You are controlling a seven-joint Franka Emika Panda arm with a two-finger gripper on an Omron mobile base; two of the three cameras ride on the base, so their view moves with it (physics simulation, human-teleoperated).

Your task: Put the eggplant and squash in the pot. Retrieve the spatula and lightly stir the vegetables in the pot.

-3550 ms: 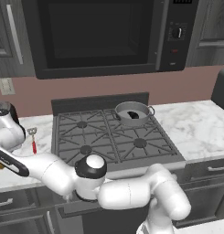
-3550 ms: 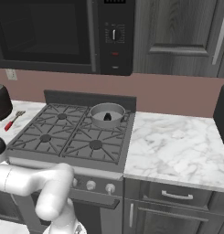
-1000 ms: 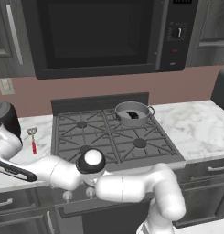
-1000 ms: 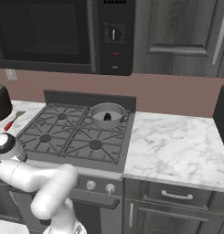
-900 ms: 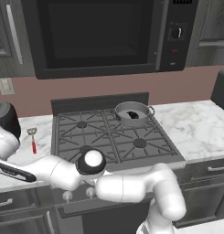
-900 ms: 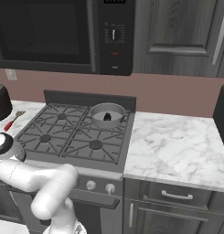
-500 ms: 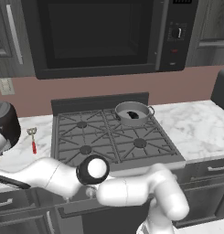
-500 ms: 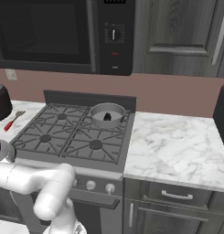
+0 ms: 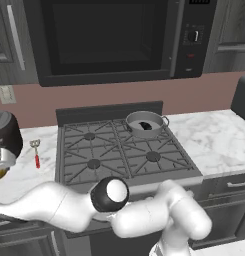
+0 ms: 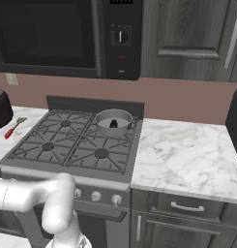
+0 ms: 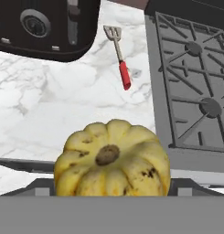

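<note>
One squash sits right at the hand, with the fingers showing on either side of it; I cannot tell whether they grip it or stand apart. Beyond it, on the marble bench, the spatula lies between the black appliance and the stove. The pot stands on the rear right burner, well apart, with the eggplant seemingly already inside. To do this step well, I judge the squash needs a firm hold across its ribs, a lift clear of the grates, then a low release over the pot.
</note>
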